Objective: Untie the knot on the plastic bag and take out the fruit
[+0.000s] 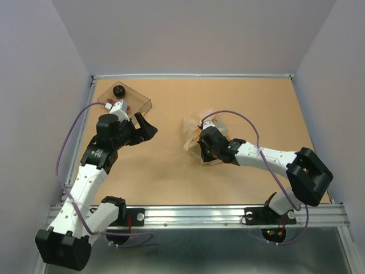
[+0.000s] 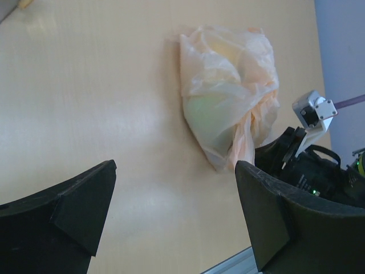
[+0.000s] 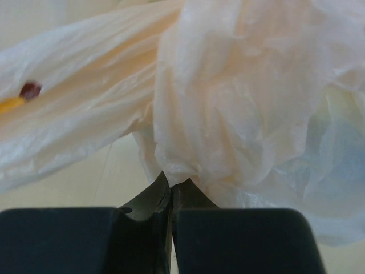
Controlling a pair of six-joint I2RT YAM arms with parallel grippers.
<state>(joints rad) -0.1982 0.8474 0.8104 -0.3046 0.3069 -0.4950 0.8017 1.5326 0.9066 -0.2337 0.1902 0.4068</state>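
Our right gripper [image 3: 171, 191] is pinched tight on a fold of the bag [image 2: 228, 80]. The bag lies on the table [image 1: 171, 171], near the middle and a bit to the right. Our left gripper [image 2: 175, 166] is wide open and holds nothing. It is well apart from the bag, on its left. A green fruit [image 2: 202, 114] shows through the thin plastic. Something yellow shows through it too. From above, the right arm covers much of the bag. We cannot tell which twist is the knot.

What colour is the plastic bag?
The plastic bag is translucent cream-white, tinged orange; left wrist view.
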